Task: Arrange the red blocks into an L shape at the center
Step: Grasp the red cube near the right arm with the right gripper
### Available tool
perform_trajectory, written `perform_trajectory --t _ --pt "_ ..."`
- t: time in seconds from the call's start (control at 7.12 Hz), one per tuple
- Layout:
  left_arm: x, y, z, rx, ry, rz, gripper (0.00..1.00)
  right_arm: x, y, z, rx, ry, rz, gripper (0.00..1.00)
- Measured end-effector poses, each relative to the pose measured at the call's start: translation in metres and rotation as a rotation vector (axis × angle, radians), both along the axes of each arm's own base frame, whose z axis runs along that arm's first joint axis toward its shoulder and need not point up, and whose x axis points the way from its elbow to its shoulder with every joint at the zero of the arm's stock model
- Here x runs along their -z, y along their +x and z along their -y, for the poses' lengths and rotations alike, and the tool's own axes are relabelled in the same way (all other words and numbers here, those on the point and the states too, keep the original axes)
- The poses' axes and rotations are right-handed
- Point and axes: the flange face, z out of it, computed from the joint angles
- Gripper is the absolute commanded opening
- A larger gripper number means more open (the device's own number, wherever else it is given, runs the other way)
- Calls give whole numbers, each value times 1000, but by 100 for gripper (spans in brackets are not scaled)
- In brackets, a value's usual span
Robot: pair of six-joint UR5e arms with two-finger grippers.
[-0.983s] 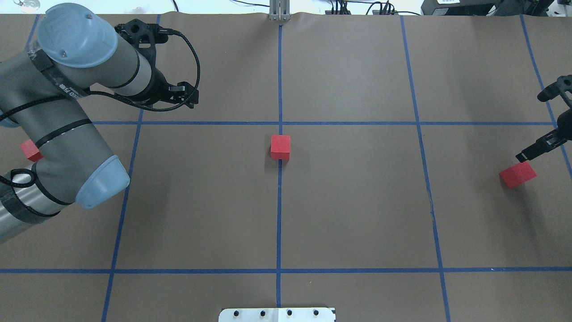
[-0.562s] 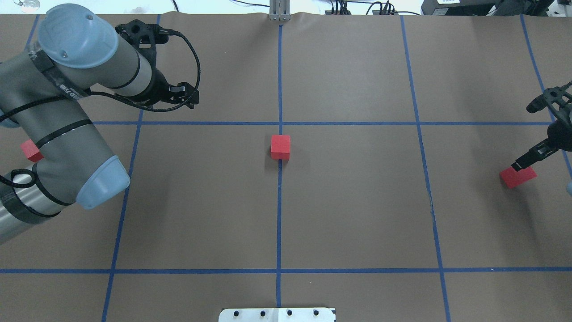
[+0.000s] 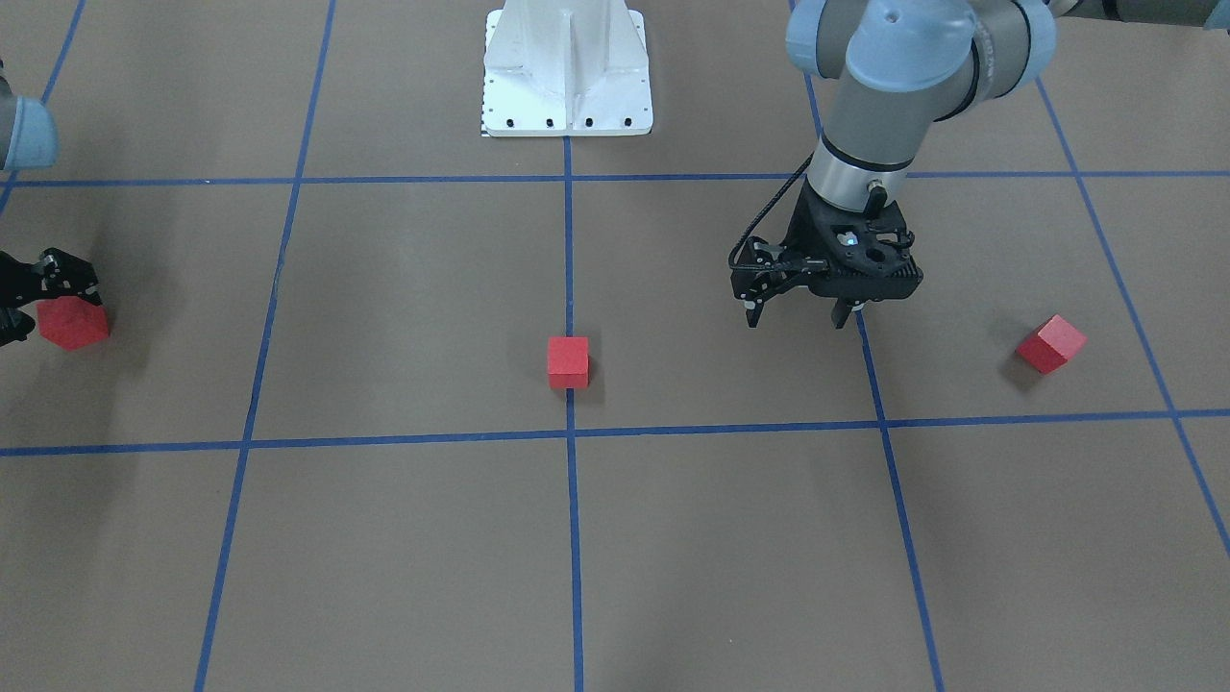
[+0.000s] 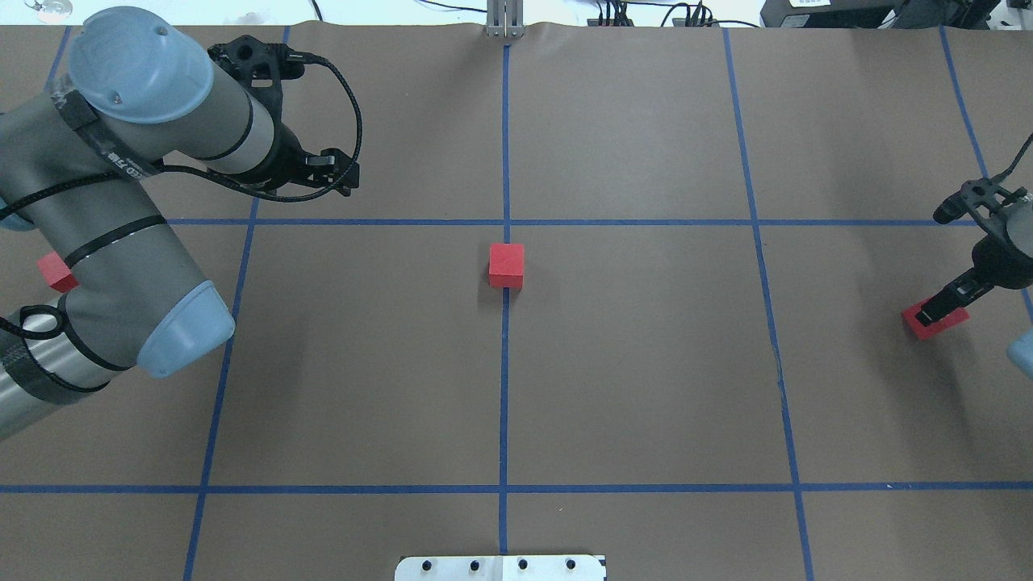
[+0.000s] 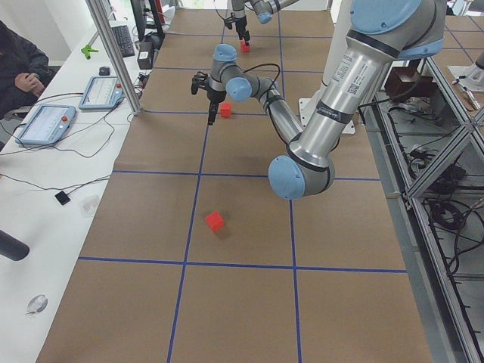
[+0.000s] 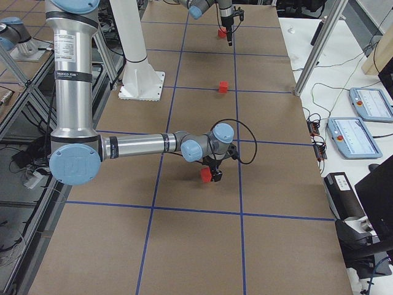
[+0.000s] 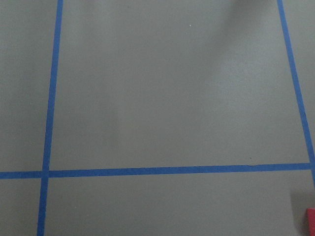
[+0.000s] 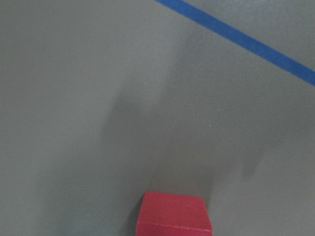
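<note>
Right gripper, cropped at the frame edge, stands spread astride one red block; left gripper hangs spread. Left arm's label is illegible.

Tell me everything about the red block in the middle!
The middle red block is a small plain cube, dull red and not shiny, with smooth faces and no marks. What it is made of cannot be told. It sits flat and square to the grid, right on the long blue tape line, close to where that line crosses another. Only the brown table cover under it touches it; it stands alone.
</note>
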Motion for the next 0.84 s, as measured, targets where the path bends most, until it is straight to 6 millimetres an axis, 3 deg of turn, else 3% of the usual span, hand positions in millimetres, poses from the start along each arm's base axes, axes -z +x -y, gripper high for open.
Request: perform_trajectory --t 0.14,0.42,0.56,0.7,0.84 --pt "0 0 0 0 0 0 99 -3 -2 -2 6 -8 -5 99" --pt "-2 0 0 0 -2 2 100 -8 -5 -4 5 -22 -13 30" --pt "-3 1 1 -1 -4 4 100 -9 -6 -3 -8 -33 -22 7" --pt "-3 2 1 -1 -5 5 100 -8 -7 0 -20 -32 -31 0" --pt "-4 2 1 -2 -6 5 100 -4 -8 3 -27 -22 -32 0"
